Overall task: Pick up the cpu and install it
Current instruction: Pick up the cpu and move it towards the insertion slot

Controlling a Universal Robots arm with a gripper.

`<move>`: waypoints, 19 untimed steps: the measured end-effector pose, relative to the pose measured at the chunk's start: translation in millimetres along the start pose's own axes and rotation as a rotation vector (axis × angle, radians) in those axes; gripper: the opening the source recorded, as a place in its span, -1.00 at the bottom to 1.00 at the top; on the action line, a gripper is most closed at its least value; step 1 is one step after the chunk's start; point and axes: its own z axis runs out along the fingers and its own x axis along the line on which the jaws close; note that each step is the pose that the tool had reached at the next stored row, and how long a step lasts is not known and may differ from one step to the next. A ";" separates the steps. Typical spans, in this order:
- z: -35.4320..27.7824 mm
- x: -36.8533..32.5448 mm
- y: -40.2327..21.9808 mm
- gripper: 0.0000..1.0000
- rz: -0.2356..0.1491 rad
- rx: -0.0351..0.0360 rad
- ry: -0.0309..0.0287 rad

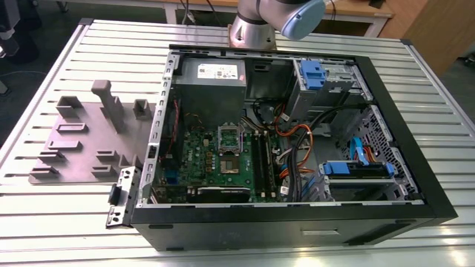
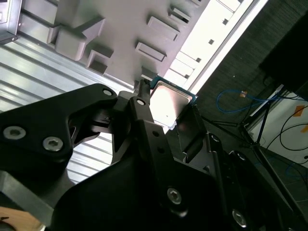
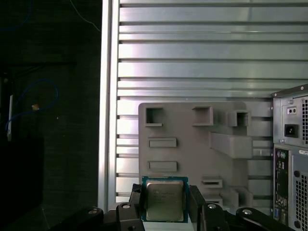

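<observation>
**The cpu (image 3: 165,199) is being held by the gripper (image 3: 165,208) in front of the fixture plate (image 3: 192,144)**

The slatted metal table (image 1: 44,222) is being occupied mostly by the open black computer case (image 1: 297,236), which is being shown lying on its side in the exterior view. At the exterior view's left of the case, the grey-purple fixture plate is being seen flat on the table, with its raised blocks pointing upward. The base of the arm (image 1: 256,28) is being seen behind the case.

Inside the case, a white printed label (image 1: 219,70) is being carried by the power supply (image 1: 213,83), but its writing is too small to be read. Nearer the camera, the green motherboard (image 1: 215,167) is being shown with the silver socket bracket (image 1: 228,138) on it.

In both wrist views the cpu is being gripped by two opposite edges between the black fingers (image 3: 136,199). These are being closed only as far as the chip's width. The chip is being held outside the case, with the fixture plate and the table behind it. Faint print is being seen on its silver lid, but it cannot be read.
</observation>
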 end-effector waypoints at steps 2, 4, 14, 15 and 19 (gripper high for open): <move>0.0 -0.6 0.0 -0.06 0.000 0.0000 0.0000; 0.0 -1.2 0.0 -0.06 0.000 0.0000 -0.0001; -0.1 -5.3 0.0 -0.06 0.000 0.0000 0.0000; -0.1 -5.8 0.0 -0.06 0.000 -0.0001 -0.0001; -0.2 -7.5 0.1 -0.06 0.000 0.0000 0.0000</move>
